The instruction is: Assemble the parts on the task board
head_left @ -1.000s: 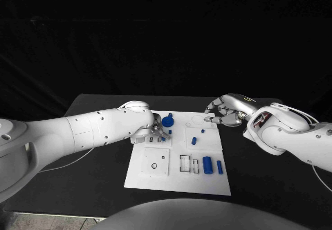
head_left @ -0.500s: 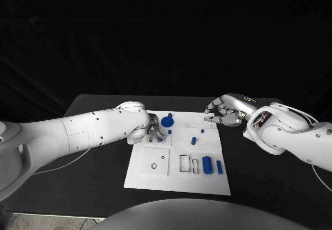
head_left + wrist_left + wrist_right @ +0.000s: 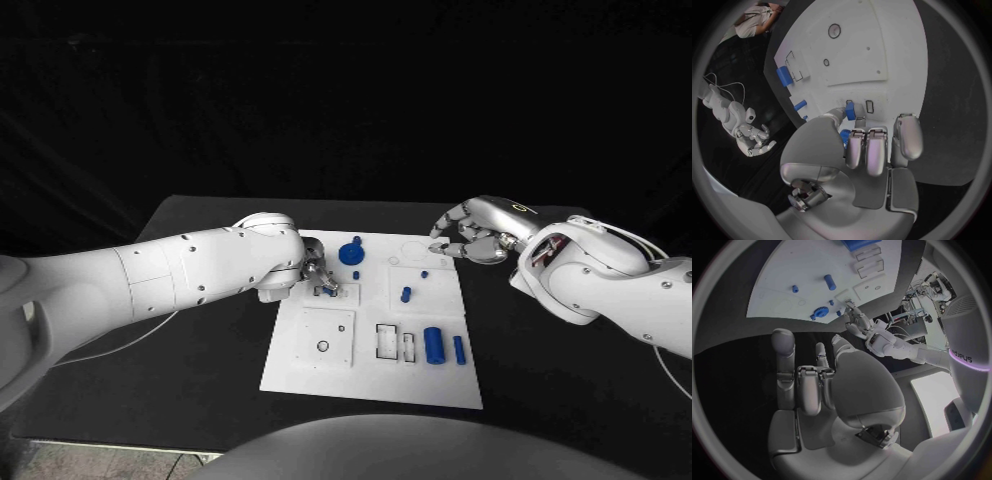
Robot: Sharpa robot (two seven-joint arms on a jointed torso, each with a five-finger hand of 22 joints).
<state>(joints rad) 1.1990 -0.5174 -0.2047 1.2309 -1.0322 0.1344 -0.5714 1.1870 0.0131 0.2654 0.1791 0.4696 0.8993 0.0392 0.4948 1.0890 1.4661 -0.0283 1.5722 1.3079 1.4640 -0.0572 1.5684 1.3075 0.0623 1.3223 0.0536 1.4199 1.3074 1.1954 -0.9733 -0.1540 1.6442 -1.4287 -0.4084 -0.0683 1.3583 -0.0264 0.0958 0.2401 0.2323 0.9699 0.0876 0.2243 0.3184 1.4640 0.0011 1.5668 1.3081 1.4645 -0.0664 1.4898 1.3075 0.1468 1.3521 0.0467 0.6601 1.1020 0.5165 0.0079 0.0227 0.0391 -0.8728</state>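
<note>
Your left hand (image 3: pixel 320 277) low over task board (image 3: pixel 433 385), fingers (image 3: pixel 849 111) pinching small blue part (image 3: pixel 850 110) right at slot (image 3: pixel 869 106); not yet seated, I judge. Round blue part (image 3: pixel 351 254) stands just beyond fingers. Loose parts remain: short peg (image 3: pixel 405 294), block (image 3: pixel 433 345), rod (image 3: pixel 459 349). Most left. Your right hand (image 3: pixel 472 238) hovers off board's far corner over worktop (image 3: pixel 577 380), fingers curled, empty. Nothing blocks.

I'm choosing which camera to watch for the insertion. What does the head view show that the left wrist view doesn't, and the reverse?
Head view: the whole task board, with the left hand's fingertips in sight. Left wrist view: a small blue part pinched at those fingertips, beside an empty slot. Both: the large blue cylinder and the right hand, curled near the board's far corner.
</note>
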